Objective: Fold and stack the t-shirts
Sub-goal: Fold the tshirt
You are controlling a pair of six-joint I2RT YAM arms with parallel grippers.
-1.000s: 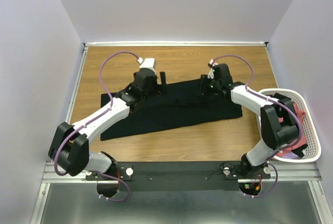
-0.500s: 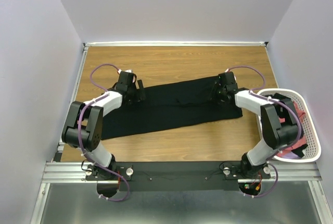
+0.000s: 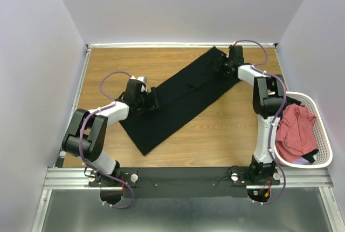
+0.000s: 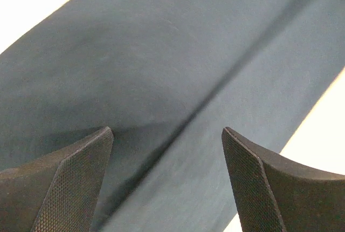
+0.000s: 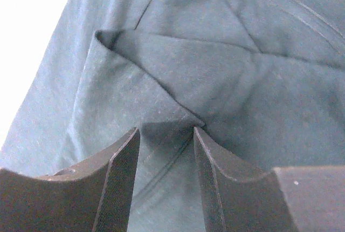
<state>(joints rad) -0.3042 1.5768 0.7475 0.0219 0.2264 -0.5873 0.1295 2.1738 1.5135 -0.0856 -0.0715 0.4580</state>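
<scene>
The black t-shirt (image 3: 180, 97), folded into a long strip, lies diagonally from the far right of the table to the near left. My right gripper (image 3: 221, 68) is at its far end, near the back edge. In the right wrist view the jaws (image 5: 164, 129) stand narrowly apart, pressing on a puckered ridge of the black cloth (image 5: 242, 38). My left gripper (image 3: 152, 100) is at the strip's left edge. In the left wrist view it (image 4: 167, 132) is wide open just above the black cloth (image 4: 161, 54), and a fold line runs between its fingers. A salmon-red t-shirt (image 3: 295, 132) lies crumpled in the basket.
The white mesh basket (image 3: 323, 129) stands at the table's right edge, beside the right arm's base. Grey walls close in the table at the back and both sides. Bare wood (image 3: 135, 65) shows at the back left and at the near right (image 3: 215, 135).
The right gripper has swung to the far right corner, dragging the strip's end with it. The strip has turned from nearly level to a steep diagonal. The left gripper came down.
</scene>
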